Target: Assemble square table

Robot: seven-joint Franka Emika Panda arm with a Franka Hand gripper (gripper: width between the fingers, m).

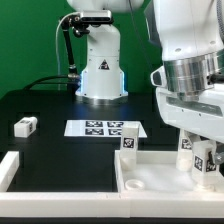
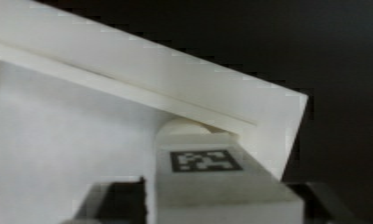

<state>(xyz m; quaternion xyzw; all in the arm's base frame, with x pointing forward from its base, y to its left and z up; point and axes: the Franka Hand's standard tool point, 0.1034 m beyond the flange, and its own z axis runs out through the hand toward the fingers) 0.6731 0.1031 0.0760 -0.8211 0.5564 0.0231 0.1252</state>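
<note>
At panel [image 1: 155, 180] corner: leg [image 2: 204, 160], upright, tag toward me. Hand [image 2: 209, 203] straddles it, fingers [image 2: 115, 205] opening, one on each side. Panel flat on bench [image 1: 50, 100]; spare leg [image 1: 25, 125] well apart from panel.

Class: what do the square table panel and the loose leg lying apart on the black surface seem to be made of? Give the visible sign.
Square table panel: probably rigid white plastic, smooth matt finish; even colour and a moulded raised rim.
Loose leg: likely the same white plastic, carrying a printed black-and-white tag; too small to be certain.
</note>
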